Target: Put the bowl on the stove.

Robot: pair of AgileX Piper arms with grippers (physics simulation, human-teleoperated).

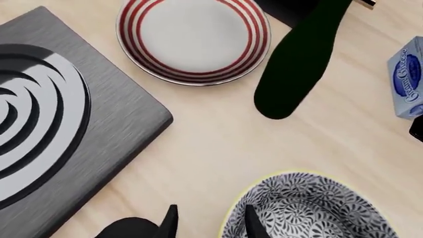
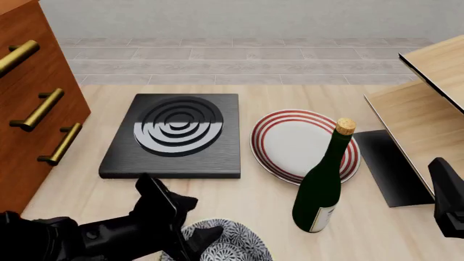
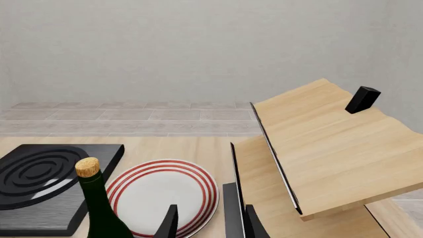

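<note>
Front view: left gripper (image 2: 194,239) open, fingers straddling near rim of deep blue-and-white floral bowl (image 2: 230,243) at table's near edge | right gripper (image 3: 208,223) open, idle | green corked bottle (image 2: 322,185) | red-ringed plate (image 2: 299,142) | square black stove (image 2: 176,134) beyond, apart from bowl.

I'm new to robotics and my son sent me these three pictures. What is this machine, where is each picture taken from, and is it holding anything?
These are simulator renders of two robot arms at a wooden table. The front view looks down from above and behind the arms. The other two come from cameras mounted just behind each arm's jaws.

On the table lie a black stove, a red-ringed plate, a green corked bottle and a blue-and-white patterned bowl. A wooden shelf unit stands to the right, a drawer cabinet to the left.

The left gripper is open with one finger inside the bowl's rim and one outside, so nothing is clamped yet. The right gripper is open and empty, off to the side.
</note>
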